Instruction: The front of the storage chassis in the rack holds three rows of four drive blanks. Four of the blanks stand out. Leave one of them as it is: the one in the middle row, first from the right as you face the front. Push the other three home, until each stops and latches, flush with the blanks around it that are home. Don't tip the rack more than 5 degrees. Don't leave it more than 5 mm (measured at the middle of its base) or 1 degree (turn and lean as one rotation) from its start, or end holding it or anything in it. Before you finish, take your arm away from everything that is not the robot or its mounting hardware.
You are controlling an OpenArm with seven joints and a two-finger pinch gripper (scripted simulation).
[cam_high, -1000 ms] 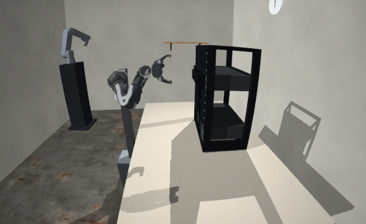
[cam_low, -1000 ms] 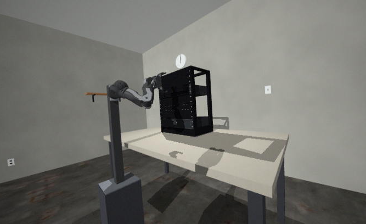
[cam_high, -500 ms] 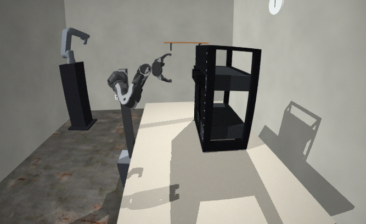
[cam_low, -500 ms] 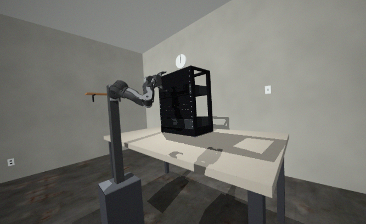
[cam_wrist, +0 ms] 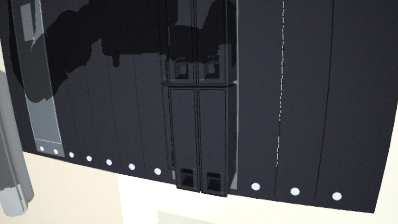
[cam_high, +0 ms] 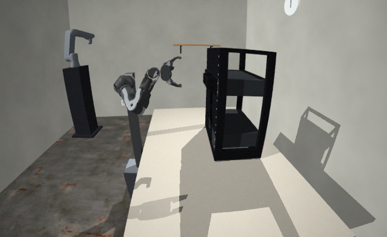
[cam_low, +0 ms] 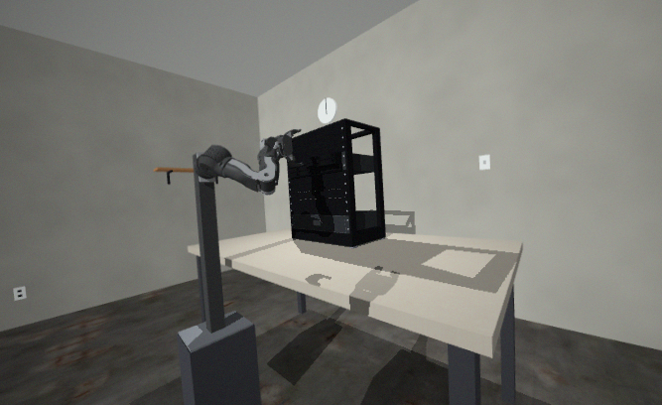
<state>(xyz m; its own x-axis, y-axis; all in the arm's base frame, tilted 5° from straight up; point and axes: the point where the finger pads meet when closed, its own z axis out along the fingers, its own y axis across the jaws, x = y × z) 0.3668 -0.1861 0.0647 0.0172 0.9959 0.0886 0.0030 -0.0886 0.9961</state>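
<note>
Table (cam_high: 159,182) bears one rack (cam_high: 269,97); fingers (cam_high: 175,84) spread.

Grey walls (cam_low: 549,125) enclose a stained floor (cam_low: 96,346); a white clock (cam_low: 327,109) (round) hangs above the shadow-crossed cream tabletop (cam_low: 423,302).

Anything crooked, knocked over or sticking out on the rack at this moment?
The rack stands upright and square on the table. In the wrist view, a few drive blanks sit proud of the flush panels around them. The gripper hangs open, short of the front, touching nothing. Nothing looks spilled or damaged.
</note>
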